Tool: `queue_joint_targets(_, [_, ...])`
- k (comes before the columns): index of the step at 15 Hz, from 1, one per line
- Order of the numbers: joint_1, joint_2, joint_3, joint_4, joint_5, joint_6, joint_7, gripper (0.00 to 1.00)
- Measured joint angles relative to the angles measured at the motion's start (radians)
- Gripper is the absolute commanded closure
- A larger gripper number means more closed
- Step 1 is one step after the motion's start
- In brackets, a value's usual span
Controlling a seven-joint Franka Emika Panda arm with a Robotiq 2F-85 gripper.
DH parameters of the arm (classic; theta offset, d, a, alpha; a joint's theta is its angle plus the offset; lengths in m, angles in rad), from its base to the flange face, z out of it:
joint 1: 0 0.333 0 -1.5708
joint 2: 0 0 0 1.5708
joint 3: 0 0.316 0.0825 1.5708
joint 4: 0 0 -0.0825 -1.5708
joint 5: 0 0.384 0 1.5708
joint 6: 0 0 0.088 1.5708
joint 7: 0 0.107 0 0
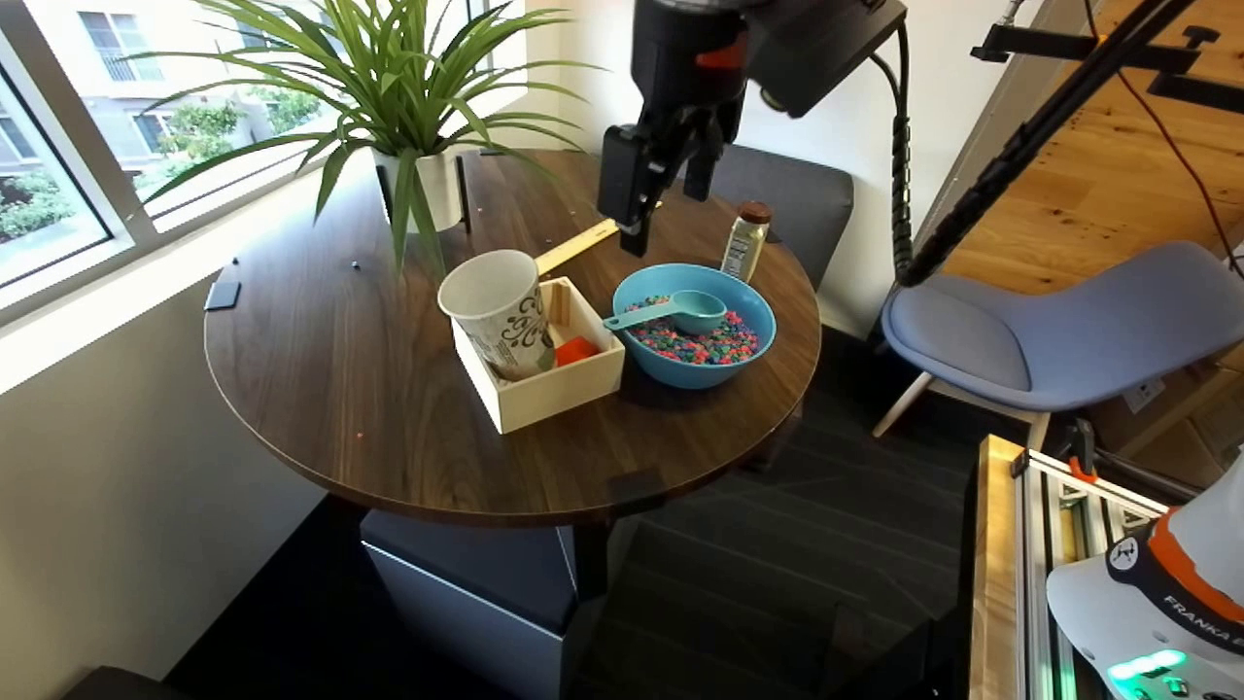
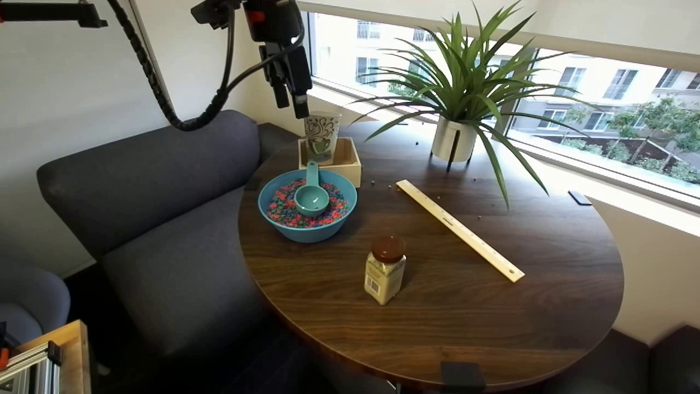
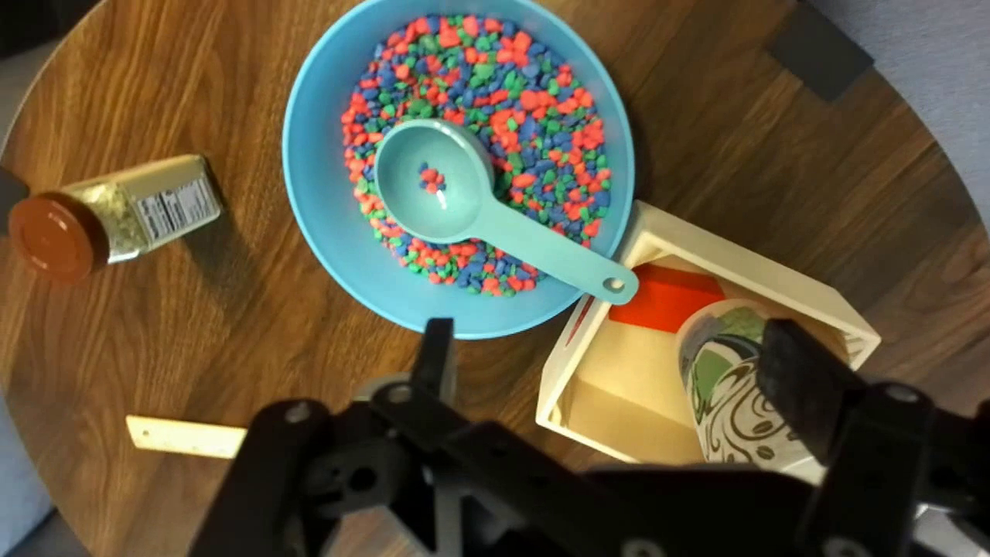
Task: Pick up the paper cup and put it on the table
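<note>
The paper cup [image 1: 510, 332] and wooden box [image 1: 566, 393] look matt, the round table [image 1: 379, 389] smooth wood-grain, the measuring scoop [image 3: 495, 220] glossy plastic.

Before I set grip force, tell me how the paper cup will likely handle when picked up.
The paper cup should be light: what shows of its interior looks bare. Its thin paper wall may dent under a firm squeeze. Tapering to a narrower base inside the wooden box, it could tip if nudged.
</note>
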Motion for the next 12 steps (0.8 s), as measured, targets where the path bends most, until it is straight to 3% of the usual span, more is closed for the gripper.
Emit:
queue_joint_targets(5, [0.046, 0.151, -0.014, 0.197, 0.034, -0.072, 0.237, 0.0])
queue_joint_targets(11, [0.092, 0.318, -0.049, 0.4, 0.059, -0.072, 0.298, 0.0])
queue_joint_targets(12, [0.103, 0.345, -0.057, 0.422, 0.059, -0.072, 0.311, 0.12])
